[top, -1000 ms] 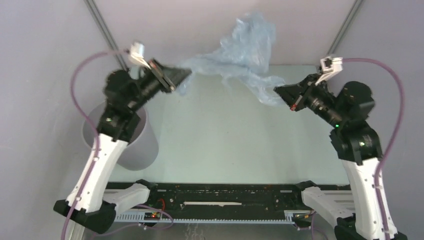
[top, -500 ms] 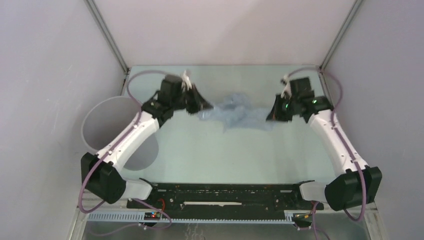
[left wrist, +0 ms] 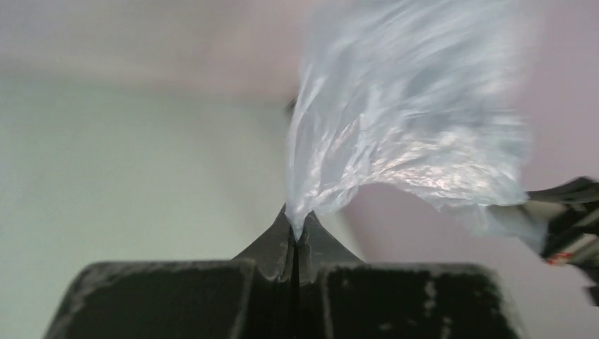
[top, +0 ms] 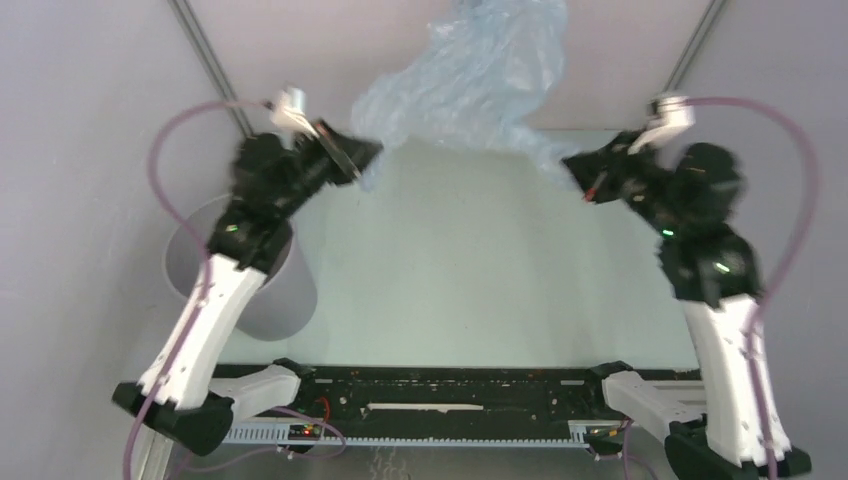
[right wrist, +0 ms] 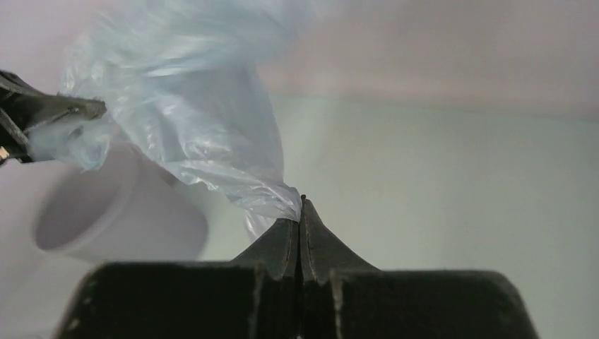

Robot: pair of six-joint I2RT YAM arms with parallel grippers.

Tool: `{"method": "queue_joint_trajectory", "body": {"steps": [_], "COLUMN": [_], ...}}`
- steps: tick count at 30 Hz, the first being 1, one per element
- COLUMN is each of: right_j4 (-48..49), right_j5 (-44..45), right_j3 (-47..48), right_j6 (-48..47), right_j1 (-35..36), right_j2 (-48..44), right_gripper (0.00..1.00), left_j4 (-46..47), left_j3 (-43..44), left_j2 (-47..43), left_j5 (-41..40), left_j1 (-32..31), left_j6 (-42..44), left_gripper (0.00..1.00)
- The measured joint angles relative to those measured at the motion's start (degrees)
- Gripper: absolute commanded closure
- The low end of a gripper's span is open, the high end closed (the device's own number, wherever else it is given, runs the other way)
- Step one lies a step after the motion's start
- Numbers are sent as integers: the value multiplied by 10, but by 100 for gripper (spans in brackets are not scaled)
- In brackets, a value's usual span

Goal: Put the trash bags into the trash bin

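A pale blue, see-through trash bag point(top: 475, 85) billows high in the air between both arms. My left gripper point(top: 368, 152) is shut on the bag's left edge, and the film point(left wrist: 395, 127) rises out of its closed tips point(left wrist: 295, 229). My right gripper point(top: 572, 165) is shut on the bag's right edge; the film point(right wrist: 191, 120) streams away to the left of its tips point(right wrist: 301, 212). The grey round trash bin point(top: 250, 290) stands at the table's left, below my left arm, its open mouth showing in the right wrist view point(right wrist: 120, 212).
Grey walls close in the table on the left, back and right, with metal corner posts point(top: 205, 55) at the back corners. A black rail point(top: 450, 395) with both arm bases runs along the near edge.
Half a second ago both arms were stretched low with the bag near the table. Now they are raised about as high as a second ago, with the bag lifted and ballooning upward.
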Motion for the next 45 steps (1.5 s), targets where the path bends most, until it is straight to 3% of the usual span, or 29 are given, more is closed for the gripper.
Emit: {"method": "queue_joint_trajectory", "body": {"steps": [4,7,10,13,19,20,22,24,25,29,33,36,39,42,45], "right_j4": [20,-19,-111,-150,-167,-166,-150,-115,-69,12,9,-65,-83,-83,-107], "right_j5": [-24,-24,-26,-31,-11,-2,10,15,14,-9,-23,-21,-27,-31,-29], "right_j3": [-254,-426,-464,-315,246,306,333,258,158,-165,-417,-508,-461,-314,-79], "right_j6": [5,12,17,17,12,11,6,4,5,19,38,49,50,43,35], "right_j1": [-10,0,7,-6,-8,1,19,33,36,17,33,57,51,26,9], "right_j2": [25,111,97,95,239,243,211,136,75,-65,19,30,-4,34,126], "right_gripper": [100,100,100,100,100,100,100,100,100,100,100,100,100,100,100], "left_j4": [-31,-95,-138,-146,-117,-104,-80,-57,-48,-1,-15,-98,-120,-122,-103], "left_j3": [-236,-385,-402,-312,179,242,299,263,211,-89,-376,-466,-414,-231,-7], "left_j2": [13,44,34,46,199,207,194,141,106,-25,3,3,-13,45,125], "left_j5": [-6,-4,8,26,67,67,62,45,34,10,-1,-2,1,14,34], "left_j1": [23,-13,-43,-38,-12,-13,-24,-38,-43,-32,-43,-66,-61,-41,-24], "left_j6": [-9,-18,-21,-19,-14,-8,9,26,28,17,-5,-19,-17,-7,0], "left_gripper": [100,100,100,100,100,100,100,100,100,100,100,100,100,100,100]}}
